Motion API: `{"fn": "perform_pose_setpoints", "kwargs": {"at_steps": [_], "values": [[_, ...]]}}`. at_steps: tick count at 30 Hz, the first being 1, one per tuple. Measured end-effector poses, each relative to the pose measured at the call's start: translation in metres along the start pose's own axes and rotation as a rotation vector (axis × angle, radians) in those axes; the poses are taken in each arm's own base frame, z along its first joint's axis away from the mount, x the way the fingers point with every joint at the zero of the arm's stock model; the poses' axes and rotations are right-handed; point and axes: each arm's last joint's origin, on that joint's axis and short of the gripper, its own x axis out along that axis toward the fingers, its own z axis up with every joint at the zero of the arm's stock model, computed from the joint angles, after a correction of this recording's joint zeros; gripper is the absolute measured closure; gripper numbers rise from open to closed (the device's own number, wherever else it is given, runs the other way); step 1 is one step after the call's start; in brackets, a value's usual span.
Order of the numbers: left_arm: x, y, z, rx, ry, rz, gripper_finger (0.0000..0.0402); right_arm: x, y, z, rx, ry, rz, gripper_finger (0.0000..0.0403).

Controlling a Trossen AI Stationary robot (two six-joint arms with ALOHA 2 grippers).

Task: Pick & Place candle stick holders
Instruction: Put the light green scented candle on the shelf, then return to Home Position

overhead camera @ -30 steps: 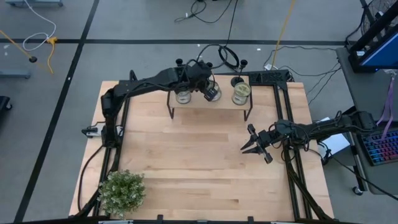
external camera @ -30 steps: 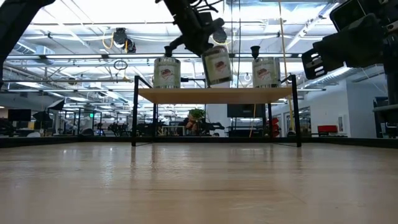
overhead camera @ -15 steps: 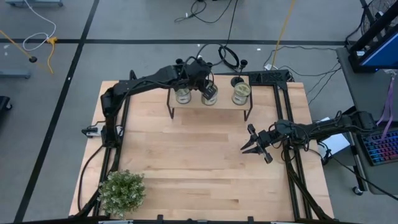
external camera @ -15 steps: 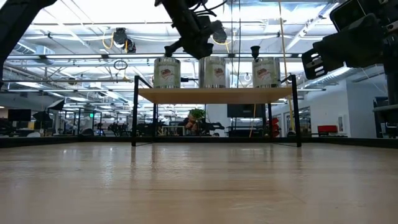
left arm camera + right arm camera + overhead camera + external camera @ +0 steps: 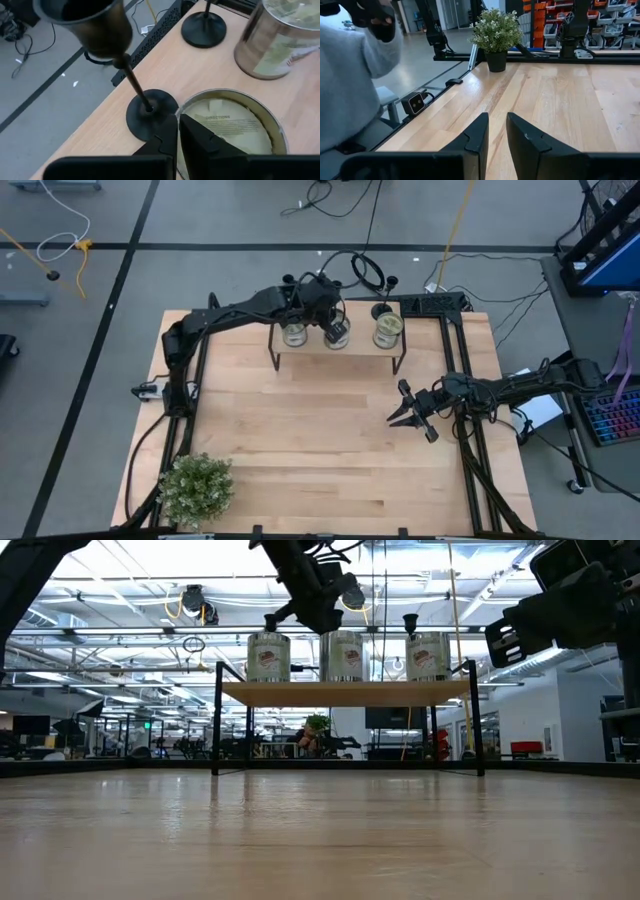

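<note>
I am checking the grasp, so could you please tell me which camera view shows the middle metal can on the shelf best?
The left wrist view shows the middle round metal can best: its open top fills the frame at the left gripper. The high view shows it small, under the arm. The low view shows its side only. The right wrist view misses it.

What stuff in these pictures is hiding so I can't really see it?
- Low view: only the tops of two candle stick holders peek over the cans; the rest is hidden behind.
- Left wrist view: the far holder loses its top at the edge.
- Left wrist view: the left gripper, shut on the middle can, covers part of the near holder.
- Right wrist view, past the nearly shut right gripper: a person's sleeve, cut off by the edge.
</note>
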Motion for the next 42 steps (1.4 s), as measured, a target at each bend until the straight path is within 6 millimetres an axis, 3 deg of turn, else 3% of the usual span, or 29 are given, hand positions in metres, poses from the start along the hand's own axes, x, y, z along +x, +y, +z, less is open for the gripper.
{"fn": "perform_pose_setpoints", "kwargs": {"at_steps": [3,7,14,19,22,26,33,38,42], "values": [[-0.01,-0.001,0.002,0.007,-0.018,-0.009,0.0376,0.0,0.0,0.0,-0.001,-0.002,0.0,0.0344],[-0.044,-0.003,0.006,0.061,-0.073,-0.033,0.0396,0.0,0.0,0.002,0.033,-0.018,0.002,0.0344],[-0.141,-0.004,0.004,0.177,-0.216,-0.073,0.0396,-0.01,0.002,0.014,0.017,-0.116,-0.007,0.0344],[-0.206,0.007,-0.024,0.188,-0.221,-0.06,0.0392,-0.023,0.001,0.02,-0.036,-0.15,-0.057,0.0344],[-0.227,0.011,-0.052,0.187,-0.233,-0.041,0.0397,-0.03,-0.001,0.018,-0.03,-0.135,-0.109,0.0344],[-0.232,0.012,-0.099,0.228,-0.261,-0.058,0.0394,-0.036,-0.004,0.013,0.003,-0.095,-0.206,0.0344],[-0.215,0.014,-0.185,0.274,-0.363,-0.188,0.0396,-0.038,-0.005,0.01,0.01,-0.071,-0.247,0.0344],[-0.191,0.027,-0.242,0.244,-0.434,-0.265,0.0397,-0.038,-0.005,0.01,0.008,-0.069,-0.247,0.0344],[-0.166,0.025,-0.281,0.268,-0.521,-0.466,0.0394,-0.038,-0.005,0.01,-0.032,-0.063,-0.249,0.0344]]}}
